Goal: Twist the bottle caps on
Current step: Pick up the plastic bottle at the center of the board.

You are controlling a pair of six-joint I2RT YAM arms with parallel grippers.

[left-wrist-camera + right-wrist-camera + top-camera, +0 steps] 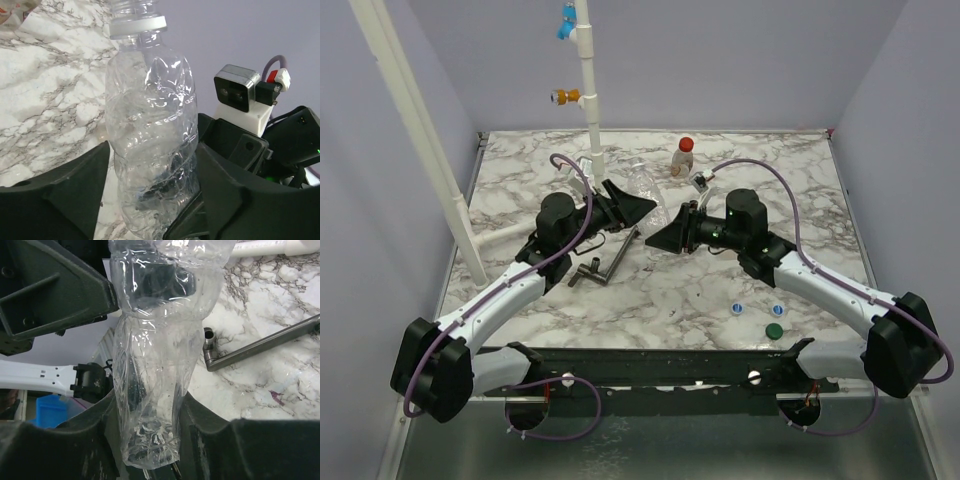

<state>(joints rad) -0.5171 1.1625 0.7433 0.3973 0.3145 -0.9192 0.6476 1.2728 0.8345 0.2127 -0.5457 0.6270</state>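
**Item:** clear bottle point(150, 100), crumpled; no cap on the neck as far as it shows.
**Location:** over the middle of the table point(670, 290), between both my pincers.
**Left pincer** point(150, 150): opening around the bottle's wide body.
**Right pincer** point(145, 407): clamped on its squeezed, narrower part.
**Loose stock:** white-and-blue cap point(737, 309), second white-and-blue cap point(777, 310) and green cap point(774, 330), on the table near my right base, well apart from the bottle.
**Red-capped bottle** point(682, 160): upright at the back, apparently finished.
**Step in hand, as I judge it:** steadying the bottle before capping.
**Next move calls for:** one pincer letting go to fetch a cap, the other keeping the neck free and steady.
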